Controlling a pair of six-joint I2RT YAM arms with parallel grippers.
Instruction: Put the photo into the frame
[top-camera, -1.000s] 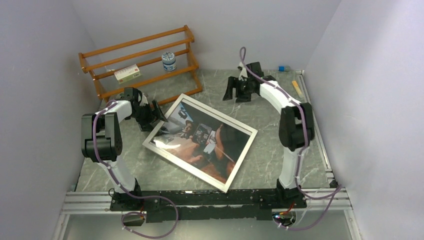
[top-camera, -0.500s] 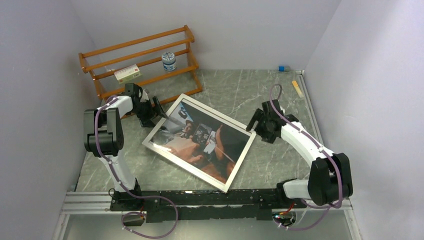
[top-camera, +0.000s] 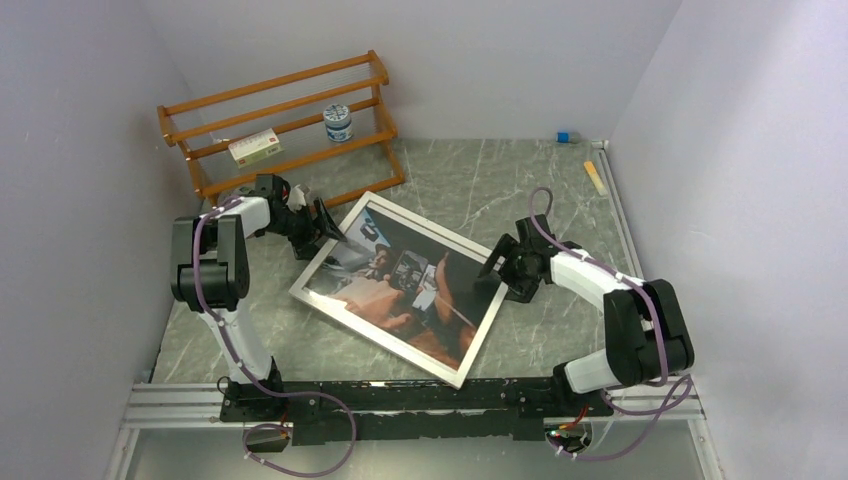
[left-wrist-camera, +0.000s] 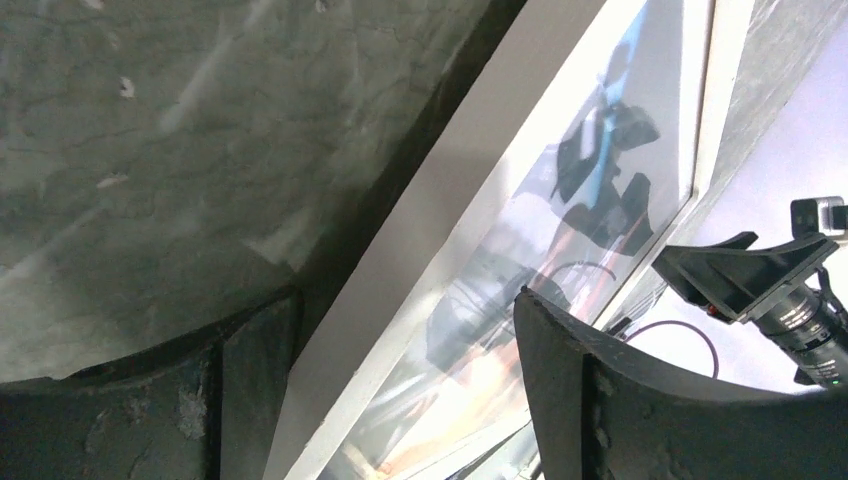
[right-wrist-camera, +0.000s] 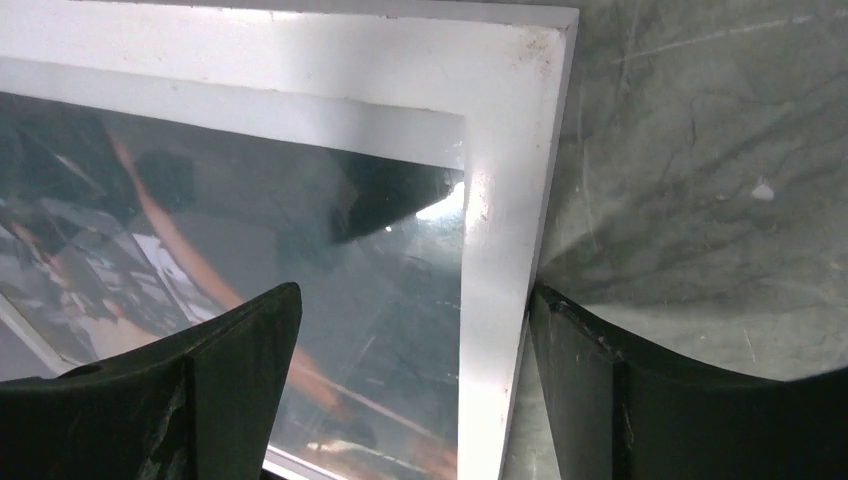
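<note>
The frame (top-camera: 380, 340), whitish-rimmed, lies skewed on the grey marbled table, and the dark photo (top-camera: 400, 280) of people in a car shows inside it behind the pane. My left gripper (top-camera: 322, 224) is open at the frame's upper-left edge. In the left wrist view my left gripper (left-wrist-camera: 400, 400) straddles the white rim (left-wrist-camera: 400, 270), which casts a dark shadow beneath. My right gripper (top-camera: 503, 268) is open at the frame's right corner. In the right wrist view my right gripper (right-wrist-camera: 410, 400) straddles the rim (right-wrist-camera: 495, 300), the right finger (right-wrist-camera: 580, 380) against its outer edge.
An orange-brown slatted rack (top-camera: 290, 90) stands at the back left with a round tin (top-camera: 338, 122) and a small box (top-camera: 253, 147) on it. A blue bit (top-camera: 563, 137) and a yellowish stick (top-camera: 596, 178) lie at the back right. Walls close in on both sides.
My right arm swung from the back of the table down to the frame's right corner. My left gripper shifted slightly at the frame's upper-left edge. The frame shifted slightly.
</note>
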